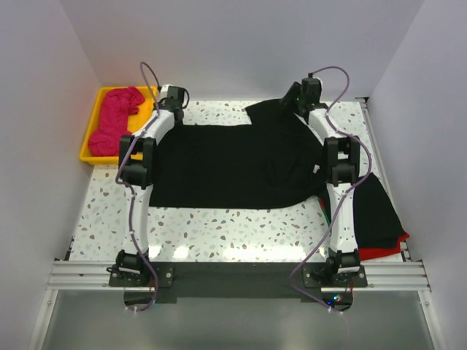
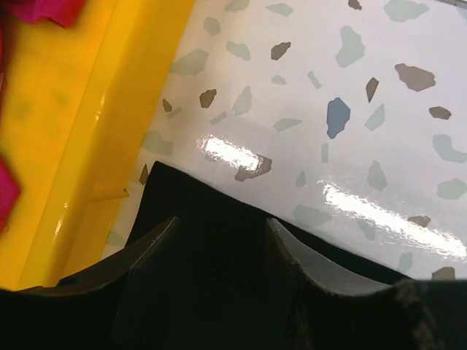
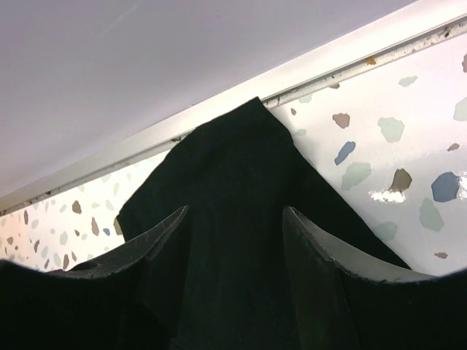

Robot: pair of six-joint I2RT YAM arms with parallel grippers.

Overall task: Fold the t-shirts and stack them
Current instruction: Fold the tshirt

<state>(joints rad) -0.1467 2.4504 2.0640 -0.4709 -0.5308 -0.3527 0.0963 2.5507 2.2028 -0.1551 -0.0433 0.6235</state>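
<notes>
A large black t-shirt (image 1: 233, 164) lies spread flat across the middle of the table. My left gripper (image 1: 174, 96) is open over its far left corner (image 2: 211, 240), next to the yellow tray. My right gripper (image 1: 300, 93) is open over the shirt's far right sleeve (image 3: 233, 189), near the back wall. Neither pair of jaws holds cloth. A magenta-pink t-shirt (image 1: 117, 120) lies crumpled in the tray. Another black t-shirt (image 1: 376, 211) lies over a red one (image 1: 383, 251) at the right, by my right arm.
The yellow plastic tray (image 1: 89, 138) stands at the far left of the table, its rim close to my left gripper (image 2: 109, 131). White walls close in the back and both sides. A metal rail (image 3: 343, 62) runs along the table's edge near my right gripper.
</notes>
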